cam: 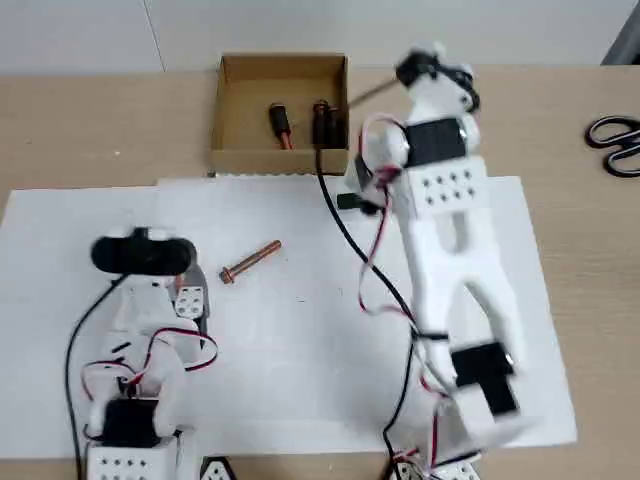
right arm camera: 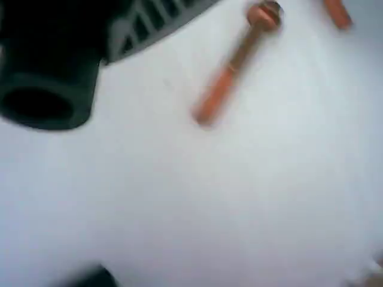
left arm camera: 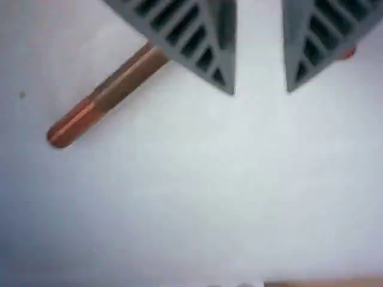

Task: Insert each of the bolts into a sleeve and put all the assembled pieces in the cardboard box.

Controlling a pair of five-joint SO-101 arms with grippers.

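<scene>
The cardboard box (cam: 280,160) stands far on the surface (cam: 80,120), just beyond the paper sheet (cam: 300,350), with three assembled pieces (cam: 280,125) inside (side by side). The bolt (cam: 250,261) lies on the sheet, nearer and left of centre; the right gripper (cam: 355,196) holds a sleeve (right arm camera: 42,89) right of it. Scissors (cam: 615,143) lie far right.

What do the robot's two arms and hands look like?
Both arms are chunky white plastic with black motor blocks at the joints. The left arm and right arm each carry looping red and black cables, and rows of small holes dot their white plates. The left hand has grey, pointed, triangular fingers with slanted slots.
</scene>
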